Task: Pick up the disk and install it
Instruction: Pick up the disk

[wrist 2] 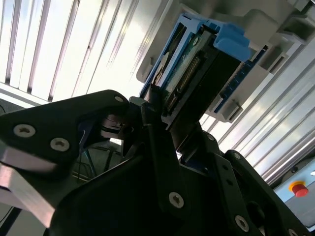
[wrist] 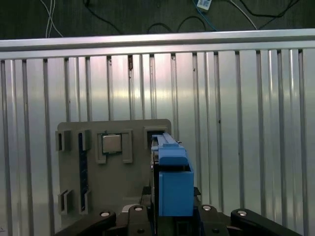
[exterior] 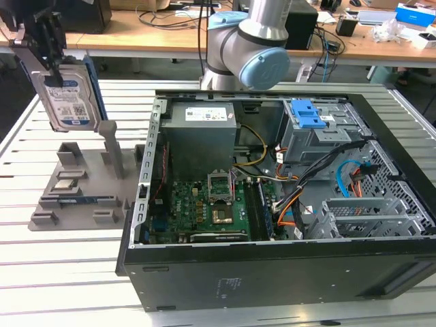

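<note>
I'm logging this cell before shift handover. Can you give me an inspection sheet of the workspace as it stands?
Surface: slatted metal table, carrying an open computer case and a grey fixture.
Job's things: disk held on edge above the grey fixture, outside the case; blue-topped drive cage inside the case.
Clutter: small square chip resting in the fixture.
Gripper: gripper shut on the disk's upper end.
Cables: orange, blue and black cables run inside the case beside the cage.
Surroundings: wooden desk behind, with cords and boxes; red button in the second wrist view.
</note>
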Tool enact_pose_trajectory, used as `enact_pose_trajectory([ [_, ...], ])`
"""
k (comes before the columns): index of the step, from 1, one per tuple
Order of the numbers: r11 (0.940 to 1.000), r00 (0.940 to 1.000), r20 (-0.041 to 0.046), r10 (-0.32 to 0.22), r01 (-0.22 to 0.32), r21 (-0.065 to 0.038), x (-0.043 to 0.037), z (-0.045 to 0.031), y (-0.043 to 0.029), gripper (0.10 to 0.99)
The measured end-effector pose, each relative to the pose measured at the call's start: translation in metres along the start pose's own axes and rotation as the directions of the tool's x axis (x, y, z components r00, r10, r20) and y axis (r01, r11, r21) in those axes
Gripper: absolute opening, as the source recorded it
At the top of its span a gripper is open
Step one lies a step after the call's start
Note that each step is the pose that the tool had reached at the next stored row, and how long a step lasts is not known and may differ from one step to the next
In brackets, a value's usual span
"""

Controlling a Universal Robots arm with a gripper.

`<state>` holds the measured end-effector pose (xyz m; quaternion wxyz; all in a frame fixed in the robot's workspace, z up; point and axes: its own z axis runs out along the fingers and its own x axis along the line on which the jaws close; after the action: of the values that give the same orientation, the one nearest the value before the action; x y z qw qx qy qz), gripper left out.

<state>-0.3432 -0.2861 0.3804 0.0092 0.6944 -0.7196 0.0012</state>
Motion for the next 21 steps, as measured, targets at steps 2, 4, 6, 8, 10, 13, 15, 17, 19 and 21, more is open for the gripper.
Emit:
enact_pose_trajectory([
  [2, 1.0, 1.0, -0.008, 0.0, 0.0, 0.0, -0.0022, -0.0105, 0.0002, 0.365],
  [4, 1.0, 0.9999, -0.0159, 0.0, 0.0, 0.0, -0.0041, -0.0184, 0.0004, 0.365],
  [6, 1.0, 0.9998, -0.0207, 0.0, 0.0, 0.001, -0.0064, -0.0306, 0.0006, 0.365],
  [8, 1.0, 0.9998, -0.0215, 0.0, 0.0, 0.001, -0.0069, -0.0372, 0.0007, 0.365],
  [10, 1.0, 0.9997, -0.0231, 0.0, 0.0, 0.001, -0.0074, -0.0451, 0.0008, 0.365],
  [13, 1.0, 0.9996, -0.0282, 0.0, 0.0, 0.001, -0.0088, -0.0623, 0.0011, 0.365],
  [15, 1.0, 0.9995, -0.031, 0.0, 0.0, 0.001, -0.0095, -0.0711, 0.0012, 0.365],
  [17, 1.0, 0.9995, -0.0329, 0.0, 0.0, 0.001, -0.01, -0.0753, 0.0012, 0.365],
  [19, 1.0, 0.9994, -0.0356, 0.0, 0.0, 0.001, -0.0105, -0.081, 0.0013, 0.365],
  [21, 1.0, 0.9992, -0.0393, 0.0, 0.0, 0.001, -0.0116, -0.0879, 0.0014, 0.365],
])
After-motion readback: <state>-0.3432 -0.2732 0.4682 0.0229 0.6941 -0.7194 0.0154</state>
